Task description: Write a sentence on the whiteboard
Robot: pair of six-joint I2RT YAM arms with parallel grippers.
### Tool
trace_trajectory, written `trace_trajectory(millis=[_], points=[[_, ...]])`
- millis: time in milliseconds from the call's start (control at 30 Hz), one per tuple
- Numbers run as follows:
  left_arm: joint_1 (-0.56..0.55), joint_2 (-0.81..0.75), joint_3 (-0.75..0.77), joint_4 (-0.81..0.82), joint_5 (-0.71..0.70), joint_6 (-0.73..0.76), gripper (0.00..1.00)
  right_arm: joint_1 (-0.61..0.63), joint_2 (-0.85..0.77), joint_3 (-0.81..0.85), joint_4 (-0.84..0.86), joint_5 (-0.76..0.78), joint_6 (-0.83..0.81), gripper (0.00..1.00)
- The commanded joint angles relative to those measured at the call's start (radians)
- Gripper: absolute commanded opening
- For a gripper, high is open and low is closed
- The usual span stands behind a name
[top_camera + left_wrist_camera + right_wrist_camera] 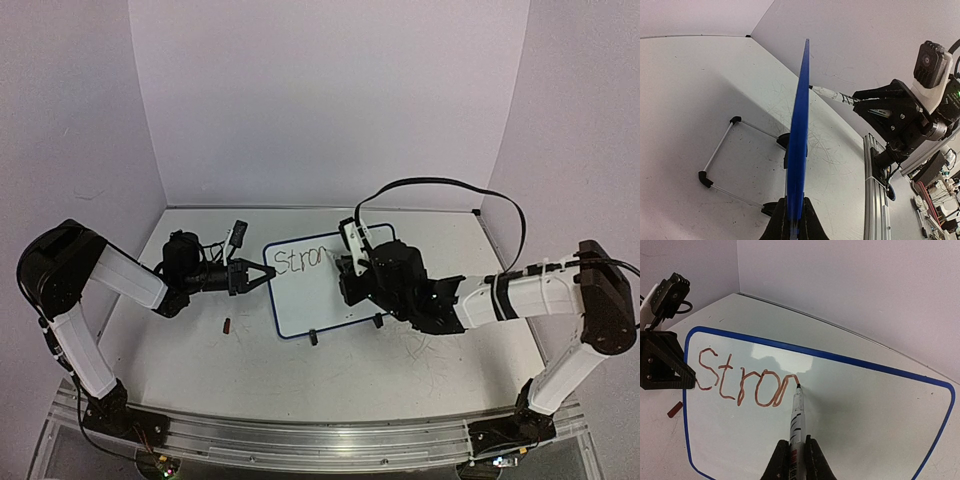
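The whiteboard (305, 300) stands tilted on the table, blue-rimmed, on two black clip feet (313, 338). Reddish-brown handwritten letters (747, 382) on its top line read "Stron"; they also show in the top view (300, 261). My left gripper (262, 275) is shut on the board's left edge; its wrist view shows the rim (799, 135) edge-on between the jaws of the gripper (792, 207). My right gripper (794, 450) is shut on a white marker (797, 415). The marker's tip touches the board at the end of the "n".
A small red-brown cap (227, 324) lies on the table left of the board. The board's wire stand (720, 150) rests behind it. White walls enclose the table on three sides. An aluminium rail (300, 440) runs along the near edge.
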Motion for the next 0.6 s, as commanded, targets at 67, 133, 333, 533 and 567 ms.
trace_trajectory(millis=[67,133,333,533,567], points=[[-0.002,-0.031,0.005,-0.005,0.018,0.015,0.00,-0.010,-0.025,-0.020,-0.038,-0.002,0.030,0.00],[-0.003,-0.032,0.004,-0.005,0.018,0.016,0.00,-0.010,-0.023,-0.025,-0.040,-0.011,0.034,0.00],[-0.003,-0.033,-0.001,-0.006,0.017,0.016,0.00,-0.008,-0.021,-0.037,-0.054,-0.025,0.049,0.00],[-0.002,-0.036,-0.003,-0.007,0.014,0.017,0.00,-0.006,-0.026,-0.046,-0.071,-0.032,0.061,0.00],[-0.002,-0.036,-0.003,-0.007,0.014,0.017,0.00,-0.006,-0.031,-0.047,-0.071,-0.035,0.061,0.00]])
